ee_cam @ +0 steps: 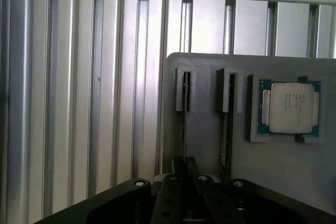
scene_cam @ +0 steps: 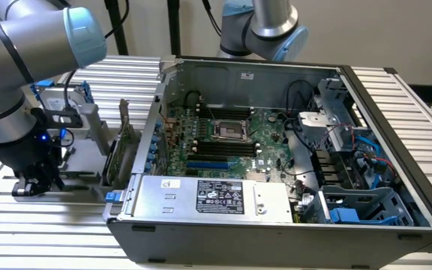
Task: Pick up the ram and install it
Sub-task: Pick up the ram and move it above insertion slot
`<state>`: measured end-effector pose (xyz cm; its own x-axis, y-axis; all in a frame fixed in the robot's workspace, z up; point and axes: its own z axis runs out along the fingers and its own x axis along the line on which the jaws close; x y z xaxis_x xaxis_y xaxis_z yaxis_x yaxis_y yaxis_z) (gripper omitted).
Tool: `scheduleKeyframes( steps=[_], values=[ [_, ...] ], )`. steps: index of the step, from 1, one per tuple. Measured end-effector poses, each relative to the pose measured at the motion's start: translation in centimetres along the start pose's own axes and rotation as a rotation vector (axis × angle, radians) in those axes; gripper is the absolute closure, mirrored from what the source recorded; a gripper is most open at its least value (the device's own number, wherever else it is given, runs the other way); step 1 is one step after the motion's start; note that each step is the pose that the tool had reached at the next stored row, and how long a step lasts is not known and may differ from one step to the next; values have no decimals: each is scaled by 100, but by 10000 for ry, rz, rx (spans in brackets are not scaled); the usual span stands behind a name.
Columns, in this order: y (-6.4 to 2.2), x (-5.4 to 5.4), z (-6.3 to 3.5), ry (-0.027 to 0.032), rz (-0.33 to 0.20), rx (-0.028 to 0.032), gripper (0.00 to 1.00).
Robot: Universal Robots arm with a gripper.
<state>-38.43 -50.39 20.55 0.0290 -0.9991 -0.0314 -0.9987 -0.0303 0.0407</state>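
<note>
Exterior view first: the arm reaches down at the exterior view's left, and its tool (scene_cam: 30,187) hangs low over the slatted aluminium bench (scene_cam: 407,107), just beside a grey holder (scene_cam: 88,126). A larger green card (scene_cam: 121,143) stands upright between that holder and the open computer case (scene_cam: 276,230), which sits mid-bench with its motherboard (scene_cam: 224,140) exposed and its power supply (scene_cam: 210,197) at the near edge. A second arm (scene_cam: 270,28) stands behind the case, against a plain beige wall (scene_cam: 381,28).

Over to the wrist view: ribbed silver bench (ee_cam: 79,103) slats run past the holder (ee_cam: 205,140). The ram (ee_cam: 186,93) stands edge-on in one of the holder's slots, with another thin stick (ee_cam: 227,129) in the neighbouring slot and a square silver processor (ee_cam: 290,107) seated in a recess beside them. The tool (ee_cam: 184,165) sits about midway along the ram. It has closed on the stick.
</note>
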Motion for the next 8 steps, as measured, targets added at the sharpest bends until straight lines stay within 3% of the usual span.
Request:
scheduleKeyframes(
  steps=[5,8],
  values=[
    [-11,-3,-94,-4,28,-31,87],
    [-8,-7,-212,-4,36,-33,87]
  ],
)
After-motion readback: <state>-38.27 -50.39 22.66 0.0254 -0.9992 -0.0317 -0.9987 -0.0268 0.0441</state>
